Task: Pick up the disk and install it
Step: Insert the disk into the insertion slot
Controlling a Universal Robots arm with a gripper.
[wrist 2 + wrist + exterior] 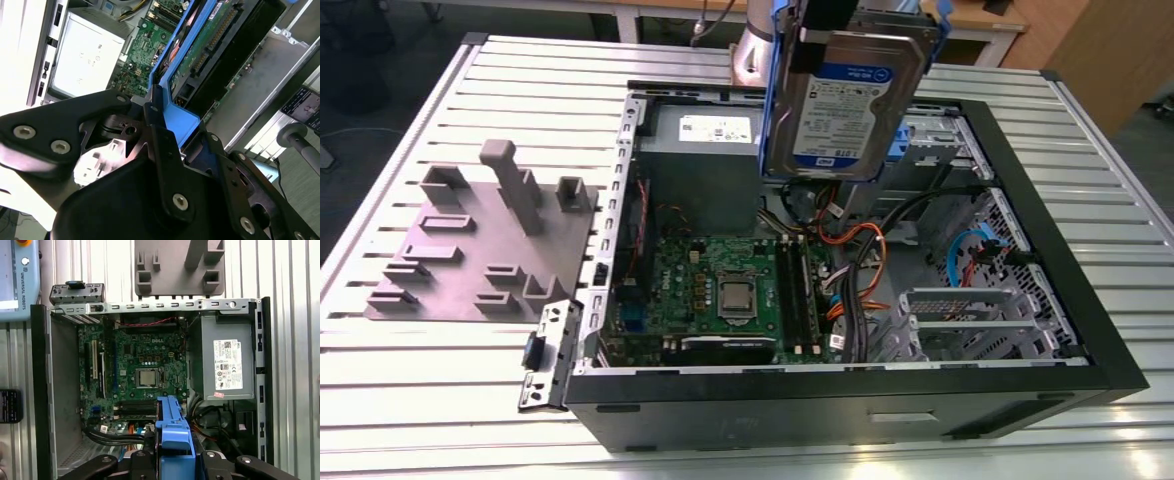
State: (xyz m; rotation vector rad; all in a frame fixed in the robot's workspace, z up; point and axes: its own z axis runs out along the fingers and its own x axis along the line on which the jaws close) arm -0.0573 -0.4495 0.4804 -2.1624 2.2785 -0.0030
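The disk (pixel 847 100), a silver drive with a white-and-blue label in blue plastic rails, hangs upright above the open computer case (pixel 1067 250), over its far middle. My gripper (pixel 861 18) is shut on its top end at the upper edge of the exterior view. In the second wrist view the black fingers (pixel 160 145) clamp the blue rail, with the disk (pixel 215 40) showing its green circuit side. The first wrist view looks straight down past my gripper (pixel 172 462) and the disk's blue rail (pixel 172 425) into the case.
Inside the case lie the motherboard (pixel 720 290), a grey power-supply box (pixel 707 150), bundled cables (pixel 854 260) and a metal drive cage (pixel 961 320). A grey fixture plate (pixel 467 240) with upright blocks sits on the slatted table at the exterior view's left. A pendant (pixel 15 280) lies beside the case.
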